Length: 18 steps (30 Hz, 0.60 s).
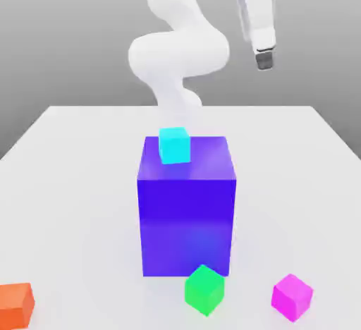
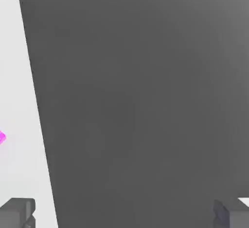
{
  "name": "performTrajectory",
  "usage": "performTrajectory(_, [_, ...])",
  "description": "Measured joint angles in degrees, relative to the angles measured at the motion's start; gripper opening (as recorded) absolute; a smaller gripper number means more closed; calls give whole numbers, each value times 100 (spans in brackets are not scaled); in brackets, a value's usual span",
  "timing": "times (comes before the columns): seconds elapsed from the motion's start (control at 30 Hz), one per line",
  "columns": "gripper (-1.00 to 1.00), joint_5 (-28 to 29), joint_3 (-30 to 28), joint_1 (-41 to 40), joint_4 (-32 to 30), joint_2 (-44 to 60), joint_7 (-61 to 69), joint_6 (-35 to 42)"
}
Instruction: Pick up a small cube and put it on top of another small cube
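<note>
The small magenta-pink cube point(image 1: 292, 296) sat on the white table near the front, at the exterior view's right, turned corner-forward and untouched.

glossy blue-violet block point(image 1: 187, 223), matt white table point(image 1: 70, 180)

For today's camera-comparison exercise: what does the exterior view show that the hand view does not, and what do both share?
Exterior view alone: the white arm, the big blue-violet block with a small cyan cube on top, a small green cube and an orange cube.

Hand view alone: both grey fingertips, spread wide, with nothing between.

Shared: the white table, the small magenta-pink cube and the open gripper.
</note>
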<state>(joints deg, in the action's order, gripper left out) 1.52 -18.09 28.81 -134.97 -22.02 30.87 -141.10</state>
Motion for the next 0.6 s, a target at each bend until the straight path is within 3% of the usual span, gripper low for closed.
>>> performTrajectory(0.6, [0, -610, -730, 1196, -176, 1390, 4704, -512])
